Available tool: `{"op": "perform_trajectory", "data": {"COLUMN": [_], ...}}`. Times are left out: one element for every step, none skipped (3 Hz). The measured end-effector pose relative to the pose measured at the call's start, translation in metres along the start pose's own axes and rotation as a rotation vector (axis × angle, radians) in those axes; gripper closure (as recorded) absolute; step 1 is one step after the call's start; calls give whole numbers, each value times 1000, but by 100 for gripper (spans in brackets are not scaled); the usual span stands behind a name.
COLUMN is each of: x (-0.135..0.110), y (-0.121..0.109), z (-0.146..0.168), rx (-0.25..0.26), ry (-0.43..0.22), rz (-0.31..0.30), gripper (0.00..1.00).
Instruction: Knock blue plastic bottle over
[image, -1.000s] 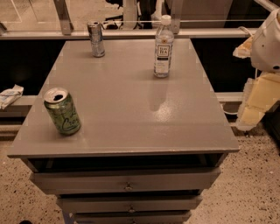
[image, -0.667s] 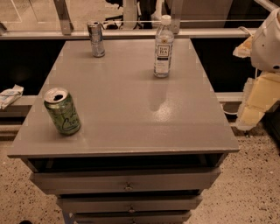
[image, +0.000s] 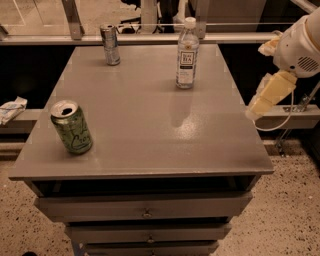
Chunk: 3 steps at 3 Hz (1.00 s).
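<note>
The blue plastic bottle (image: 187, 52) stands upright at the far right of the grey table top (image: 150, 120); it is clear with a white cap and a white label. My gripper (image: 256, 111) is at the end of the cream arm link, off the table's right edge. It hangs beside the edge, in front of and to the right of the bottle, and does not touch it. The white arm joint (image: 300, 45) sits above it.
A green drink can (image: 71, 126) stands at the front left of the table. A slim silver can (image: 110, 45) stands at the far left. Drawers (image: 145, 210) are below the top. A railing (image: 150, 37) runs behind the table. The floor is speckled.
My arm has moved to the left, closer to the table's right edge. The bottle and both cans have not moved.
</note>
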<state>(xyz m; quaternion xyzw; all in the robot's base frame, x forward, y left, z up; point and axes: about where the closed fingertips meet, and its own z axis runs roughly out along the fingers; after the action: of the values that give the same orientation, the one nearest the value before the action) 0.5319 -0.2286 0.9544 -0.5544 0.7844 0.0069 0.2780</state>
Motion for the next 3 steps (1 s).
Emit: {"op": "perform_trajectory", "data": {"x": [-21, -43, -88], "y": [-65, -94, -116], "z": [45, 69, 97], "rx": [64, 76, 49], "ry": [-216, -349, -530], "rz": [80, 120, 161], "gripper": [0, 0, 0]}}
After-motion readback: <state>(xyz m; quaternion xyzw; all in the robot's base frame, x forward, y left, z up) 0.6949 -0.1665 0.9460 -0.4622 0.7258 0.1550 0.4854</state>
